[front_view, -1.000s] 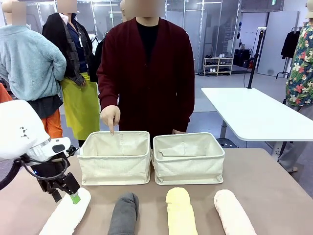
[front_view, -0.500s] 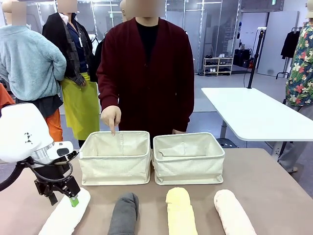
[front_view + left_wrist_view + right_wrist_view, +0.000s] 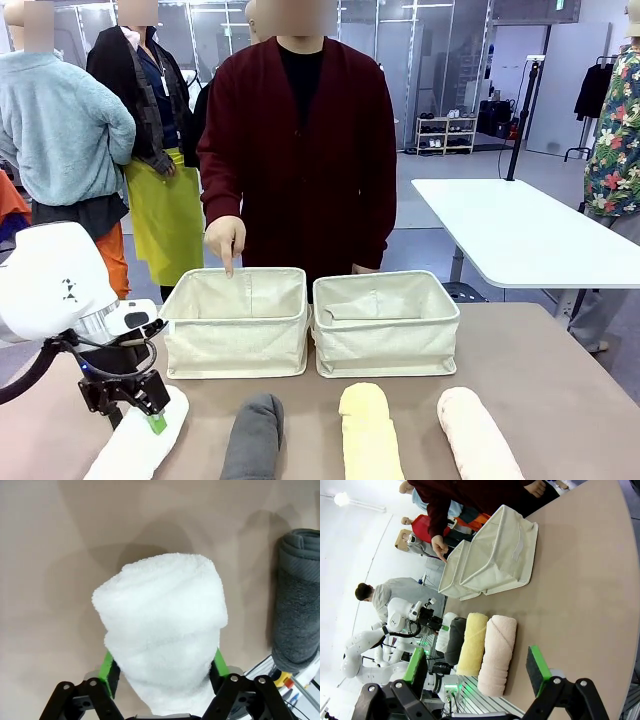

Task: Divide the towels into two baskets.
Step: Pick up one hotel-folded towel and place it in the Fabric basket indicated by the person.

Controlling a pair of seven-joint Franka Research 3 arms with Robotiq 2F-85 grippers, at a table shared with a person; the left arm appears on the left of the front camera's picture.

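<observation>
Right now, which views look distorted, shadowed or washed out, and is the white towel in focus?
Left wrist view: the white towel is sharp, with soft shadows on the table beyond it. Right wrist view: rolled sideways, the table's edge bows, the upper-left background is washed out. Front view: even light, sharp, little shadow.

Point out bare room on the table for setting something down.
Widest bare table lies right of the right basket and pink towel. Crowded: the towel row, and the left gripper astride the white towel.

Front camera faces the person (image 3: 300,150); all share the grey towel (image 3: 297,600).
</observation>
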